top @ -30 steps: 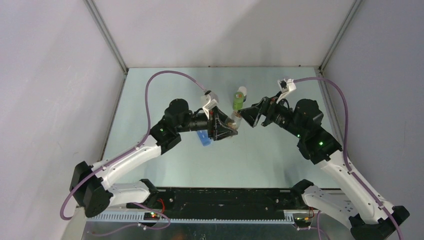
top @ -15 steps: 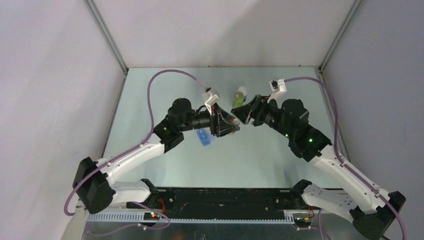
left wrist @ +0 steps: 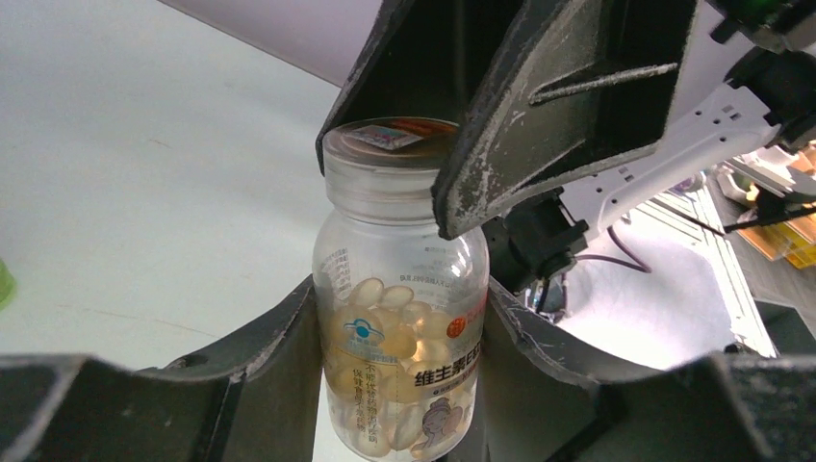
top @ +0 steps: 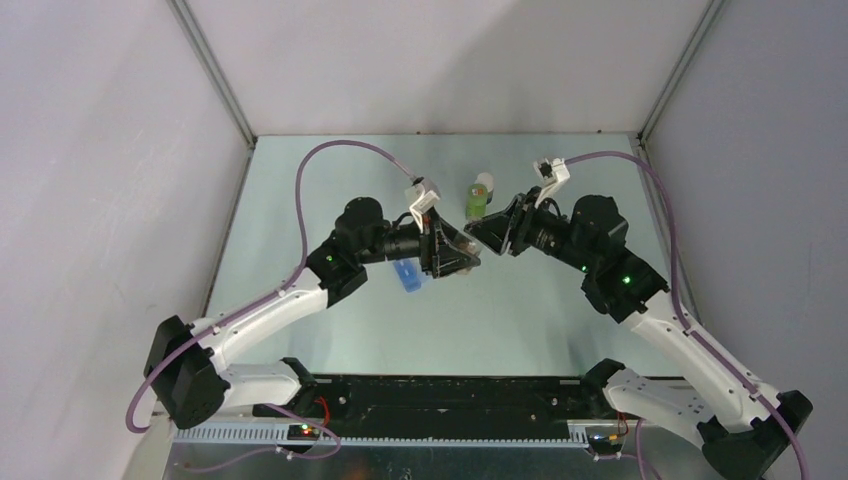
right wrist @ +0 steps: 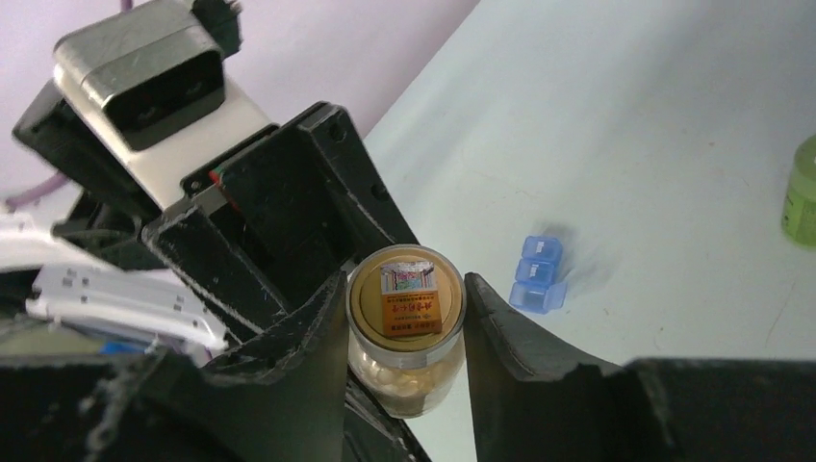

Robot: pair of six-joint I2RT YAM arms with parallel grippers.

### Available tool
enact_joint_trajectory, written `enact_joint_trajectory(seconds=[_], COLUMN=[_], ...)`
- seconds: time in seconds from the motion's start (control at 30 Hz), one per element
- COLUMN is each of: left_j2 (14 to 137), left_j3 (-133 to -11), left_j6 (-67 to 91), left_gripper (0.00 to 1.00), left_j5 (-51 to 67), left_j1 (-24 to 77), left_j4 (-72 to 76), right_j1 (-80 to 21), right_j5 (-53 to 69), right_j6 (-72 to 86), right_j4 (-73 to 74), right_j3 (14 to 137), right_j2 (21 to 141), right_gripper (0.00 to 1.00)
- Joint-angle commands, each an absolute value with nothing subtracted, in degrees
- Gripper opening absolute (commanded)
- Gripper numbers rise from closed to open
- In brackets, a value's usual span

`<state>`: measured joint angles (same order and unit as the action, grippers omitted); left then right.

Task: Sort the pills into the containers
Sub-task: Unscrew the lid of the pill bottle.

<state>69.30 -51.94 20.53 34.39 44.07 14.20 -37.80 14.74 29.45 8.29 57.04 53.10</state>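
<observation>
A clear bottle (left wrist: 399, 289) full of yellow softgel pills (left wrist: 383, 332) is held above the table with my left gripper (left wrist: 399, 332) shut on its body. Its clear cap (right wrist: 405, 298) with a gold and orange seal faces the right wrist camera. My right gripper (right wrist: 405, 313) has its two fingers pressed against either side of that cap. In the top view both grippers, left (top: 455, 252) and right (top: 482, 233), meet nose to nose at mid table. A blue pill organiser (top: 407, 275) lies on the table just below the left gripper.
A green bottle with a green top (top: 480, 196) lies on the table just behind the two grippers, also at the right edge of the right wrist view (right wrist: 802, 192). The blue organiser (right wrist: 537, 273) shows three compartments. Grey walls enclose the table.
My right gripper has moved left up to the held bottle and closed its fingers onto the cap. The left gripper has kept its grip and shifted only slightly.
</observation>
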Motion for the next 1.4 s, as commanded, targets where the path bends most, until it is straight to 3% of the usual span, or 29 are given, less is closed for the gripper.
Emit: enact_joint_trajectory(seconds=[0.0, 0.1, 0.13, 0.17, 0.2, 0.23, 0.3, 0.47, 0.77, 1.27, 1.33, 1.37], left_j2=[67.31, 67.01, 66.95, 66.79, 66.66, 66.43, 66.33, 67.03, 67.45, 67.49, 67.32, 67.19], left_j3=[-54.06, -53.73, -53.67, -53.50, -53.42, -53.19, -53.11, -53.52, -53.53, -53.44, -53.30, -53.20], left_j6=[20.74, 19.74, 19.37, 19.13, 18.78, 18.71, 18.22, 17.85, 18.06, 19.78, 20.05, 20.09], left_gripper=[0.00, 0.00, 0.00, 0.00, 0.00, 0.00, 0.00, 0.00, 0.00, 0.00, 0.00, 0.00], left_j5=[36.47, 40.06, 40.64, 41.38, 41.39, 40.98, 40.03, 38.24, 35.94, 30.61, 30.09, 29.94], left_j1=[43.78, 43.78, 43.78, 43.77, 43.77, 43.79, 43.82, 43.81, 43.79, 43.77, 43.81, 43.82], left_j4=[14.80, 15.14, 15.13, 15.08, 15.10, 15.11, 14.97, 14.73, 14.50, 15.53, 15.71, 15.79], right_j1=[-34.92, -31.13, -30.59, -29.97, -29.88, -29.86, -30.45, -36.90, -42.55, -44.76, -44.80, -44.81], right_j5=[34.96, 44.37, 46.73, 46.53, 43.73, 41.82, 34.35, 15.37, 2.05, 0.37, 0.48, 0.46], right_j6=[18.72, 15.66, 15.39, 15.54, 17.02, 18.00, 22.34, 29.97, 36.48, 37.11, 36.82, 36.78], right_j4=[7.25, 7.22, 7.17, 7.24, 7.14, 6.79, 5.53, 3.26, 3.83, 5.37, 5.31, 5.30], right_j3=[58.74, 58.78, 58.79, 58.84, 58.98, 59.02, 58.94, 57.83, 57.47, 57.46, 57.48, 57.48], right_j2=[50.37, 50.12, 50.11, 50.14, 50.00, 50.00, 50.15, 51.08, 52.04, 53.16, 53.24, 53.25], right_gripper=[0.16, 0.14, 0.18, 0.45, 0.62, 0.89, 0.98, 0.99, 0.78, 0.64, 0.57, 0.49])
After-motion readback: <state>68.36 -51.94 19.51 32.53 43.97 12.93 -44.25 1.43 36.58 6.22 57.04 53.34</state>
